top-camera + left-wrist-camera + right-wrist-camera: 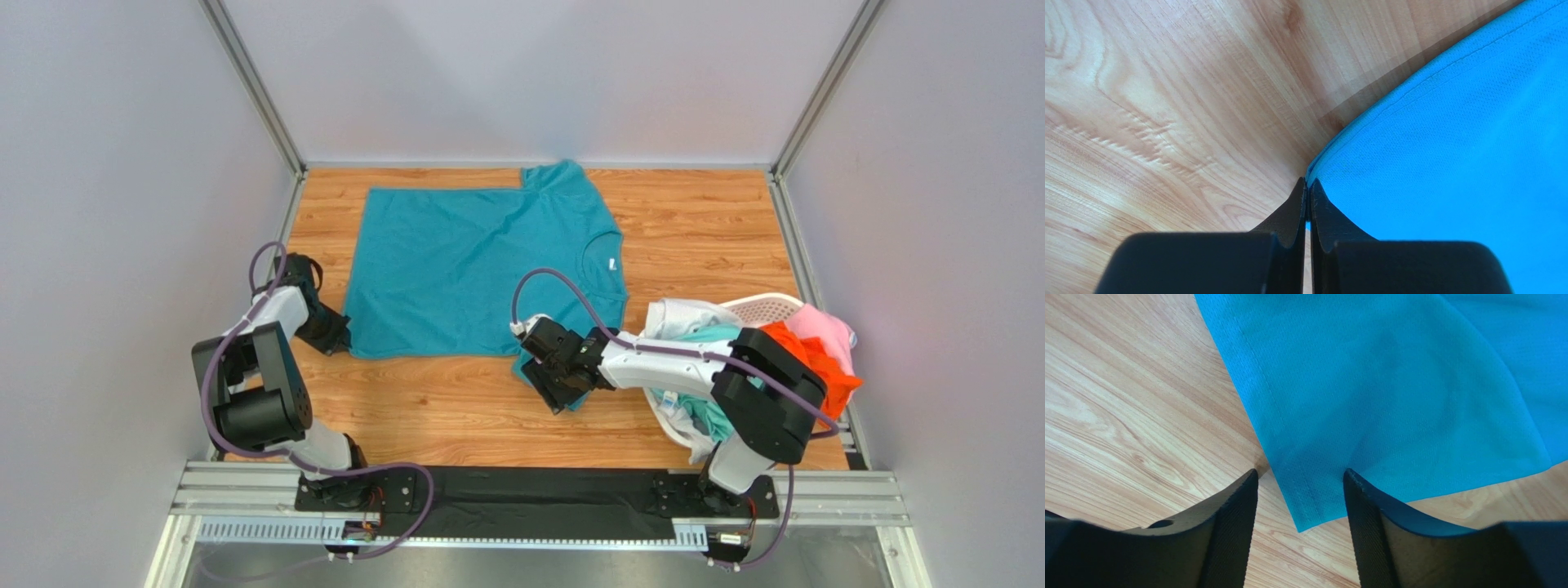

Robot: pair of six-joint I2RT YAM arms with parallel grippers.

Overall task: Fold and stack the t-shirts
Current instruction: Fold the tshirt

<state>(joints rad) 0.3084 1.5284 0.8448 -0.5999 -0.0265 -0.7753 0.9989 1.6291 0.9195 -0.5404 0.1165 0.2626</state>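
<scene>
The teal-blue t-shirt [478, 263] lies spread flat on the wooden table, collar toward the right. My left gripper [334, 331] is at its near-left hem corner, and in the left wrist view the gripper [1309, 181] is shut on the corner of the teal cloth [1462, 153]. My right gripper [555, 382] sits over the near sleeve. In the right wrist view it [1300, 478] is open, its fingers either side of the sleeve's corner [1309, 508], which lies flat on the wood between them.
A white perforated basket [767, 303] stands at the right, behind my right arm. It holds a white shirt [687, 319], a mint green one [705, 417], an orange one [816, 361] and a pink one [824, 325]. Walls enclose the table on three sides.
</scene>
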